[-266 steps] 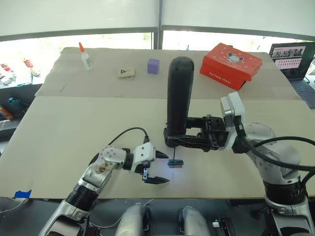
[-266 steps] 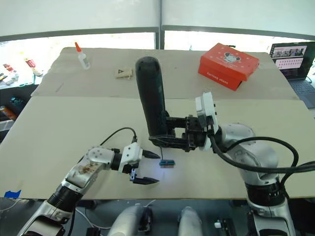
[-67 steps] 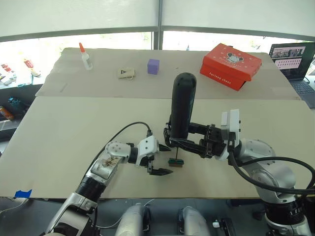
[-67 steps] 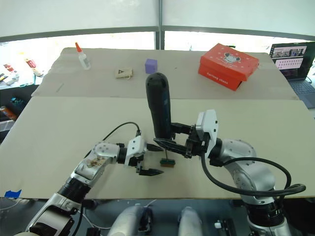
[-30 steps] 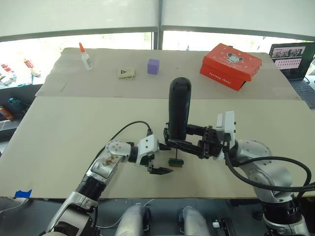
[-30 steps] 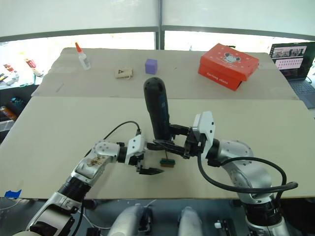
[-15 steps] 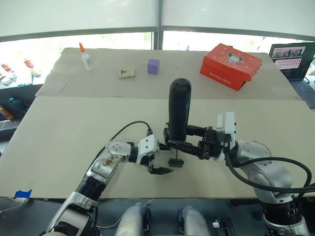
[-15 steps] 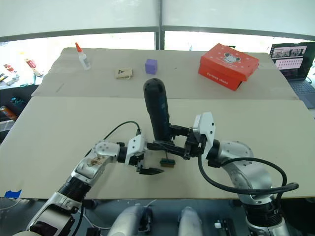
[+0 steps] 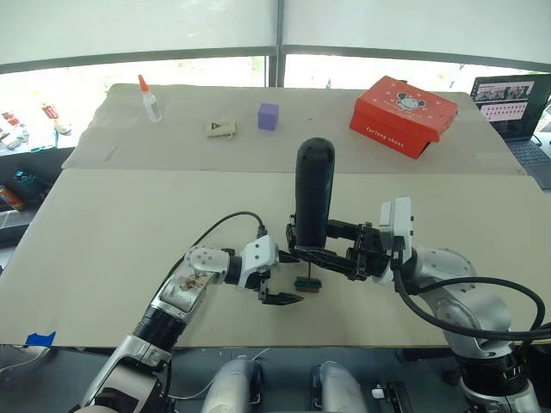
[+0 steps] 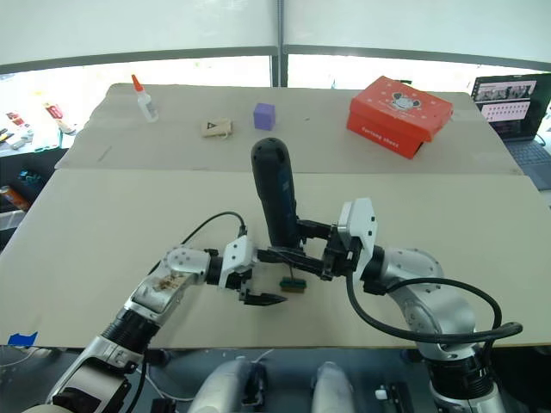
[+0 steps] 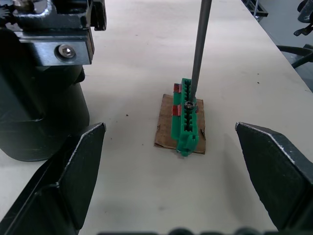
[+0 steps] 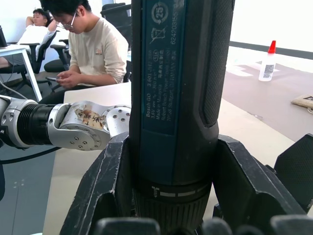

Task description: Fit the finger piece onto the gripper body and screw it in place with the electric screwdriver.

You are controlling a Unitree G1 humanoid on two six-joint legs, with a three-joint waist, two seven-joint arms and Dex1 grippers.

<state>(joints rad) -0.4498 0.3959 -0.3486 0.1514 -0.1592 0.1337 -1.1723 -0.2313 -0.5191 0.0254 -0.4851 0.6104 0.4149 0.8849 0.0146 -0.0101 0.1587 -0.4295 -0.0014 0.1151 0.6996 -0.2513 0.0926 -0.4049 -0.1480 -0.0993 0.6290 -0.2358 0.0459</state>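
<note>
Standing upright, electric screwdriver [image 9: 312,194] sits mid-table [image 9: 103,224], edges distant.

White-grey arms, black cables, black jaws

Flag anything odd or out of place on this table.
The black cylindrical electric screwdriver bit presses a screw in a small green ridged block on a cardboard scrap; that is the finger piece on the gripper body, so nothing odd there.
</note>
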